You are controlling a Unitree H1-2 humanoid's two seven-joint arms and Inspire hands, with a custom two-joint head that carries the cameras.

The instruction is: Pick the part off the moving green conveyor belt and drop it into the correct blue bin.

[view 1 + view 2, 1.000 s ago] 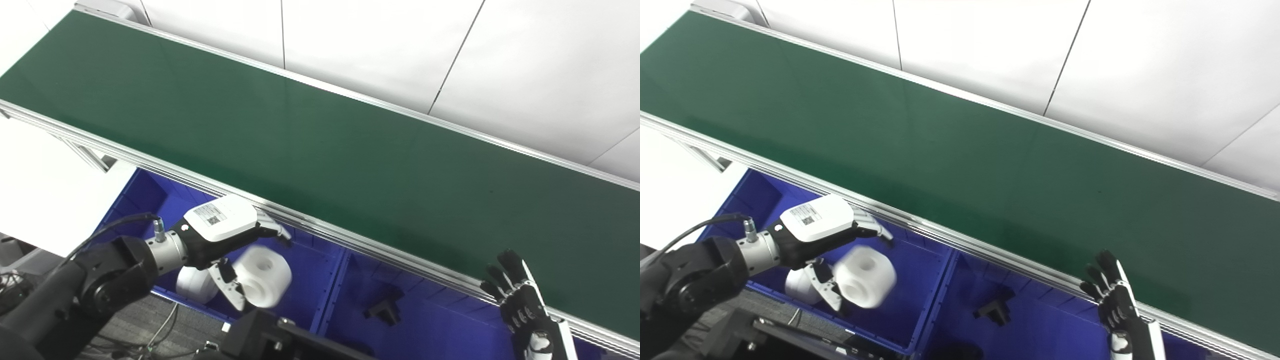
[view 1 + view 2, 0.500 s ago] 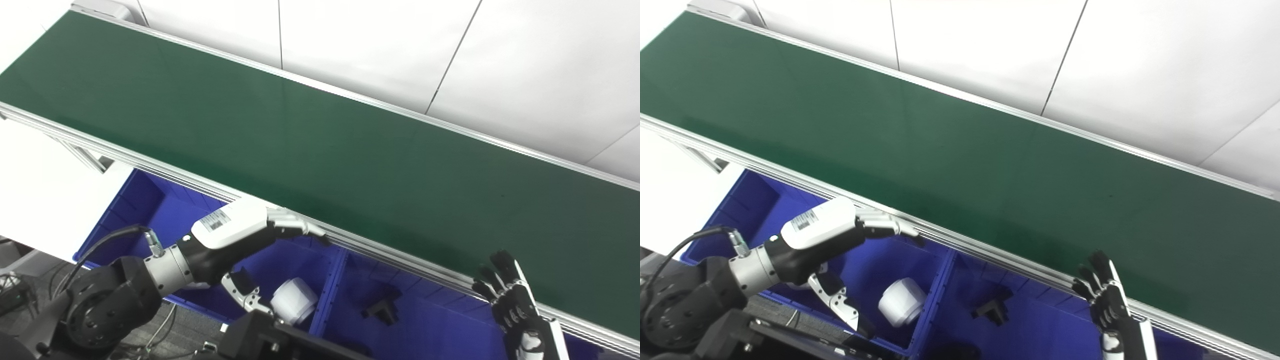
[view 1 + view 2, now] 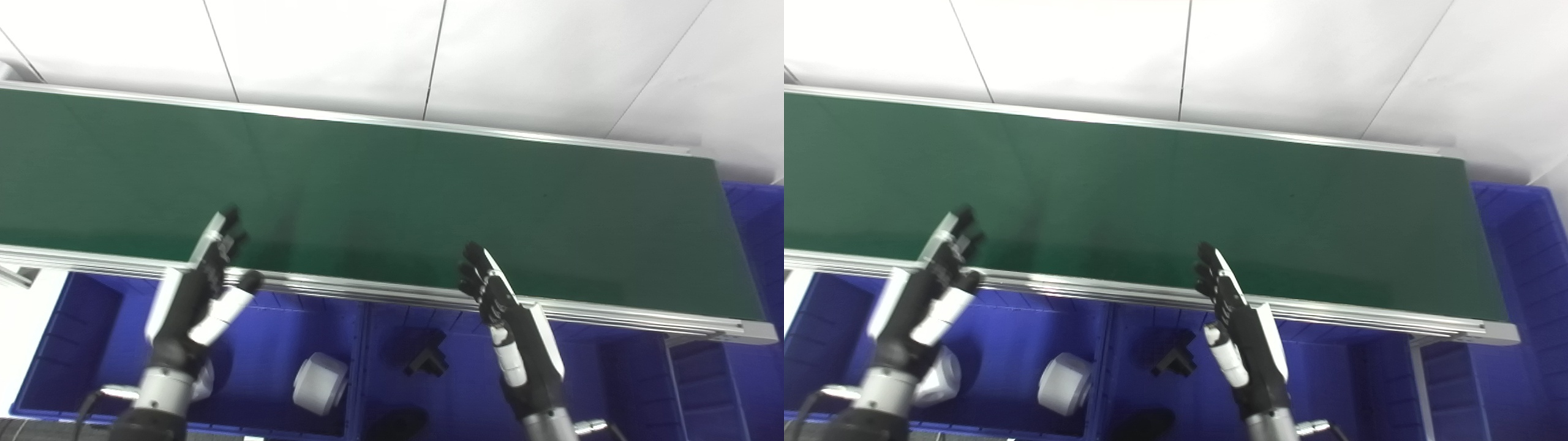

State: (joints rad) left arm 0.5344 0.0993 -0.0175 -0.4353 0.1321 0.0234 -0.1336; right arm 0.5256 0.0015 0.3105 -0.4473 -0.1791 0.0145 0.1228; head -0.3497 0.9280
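The left hand [image 3: 202, 288] is raised with its fingers straight and spread, holding nothing; its fingertips reach over the near rail of the green conveyor belt [image 3: 392, 202]. The right hand [image 3: 499, 300] is likewise open and empty, fingers extended upward, its tips just over the same rail further right. The belt itself is bare across its whole visible length, ending at its right end near another blue bin [image 3: 756, 245] that is cut off by the frame. Below the belt's near rail, the white part [image 3: 318, 383] lies on its side in the left blue bin [image 3: 275, 331], close to the divider wall. A second white part [image 3: 940, 376] in that bin is mostly hidden behind the left forearm. Right of the divider, a black part [image 3: 425, 361] lies in the middle blue bin [image 3: 588, 367], and a dark shape at the bottom edge is too blurred to identify.
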